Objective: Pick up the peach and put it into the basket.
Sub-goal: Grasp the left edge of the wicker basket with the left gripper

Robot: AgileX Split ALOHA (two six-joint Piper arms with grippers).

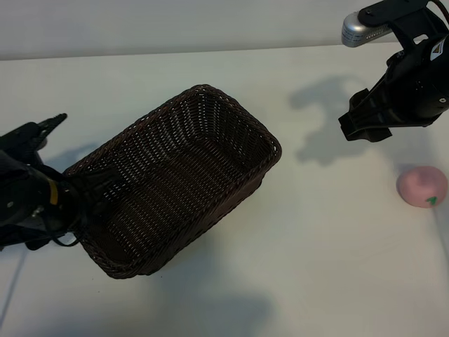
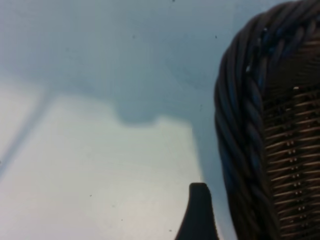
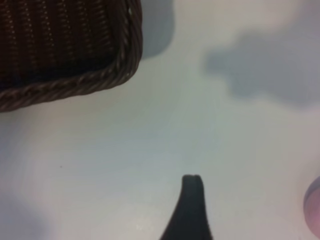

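The peach (image 1: 421, 187), small, round and pale pink with a green mark, lies on the white table at the far right; its edge shows in the right wrist view (image 3: 315, 207). The dark-brown woven basket (image 1: 270, 144) stands left of centre, set at an angle. My right gripper (image 1: 365, 126) hangs open above the table, behind and left of the peach, holding nothing; one of its fingers (image 3: 191, 210) shows over bare table. My left gripper (image 1: 42, 133) is open and sits low beside the basket's left end, where one of its fingers (image 2: 199, 212) stands next to the braided rim (image 2: 240, 125).
The white table (image 1: 316, 267) stretches bare between the basket and the peach. The right arm's shadow (image 1: 323, 133) falls on it between them. The peach lies close to the right edge of the exterior view.
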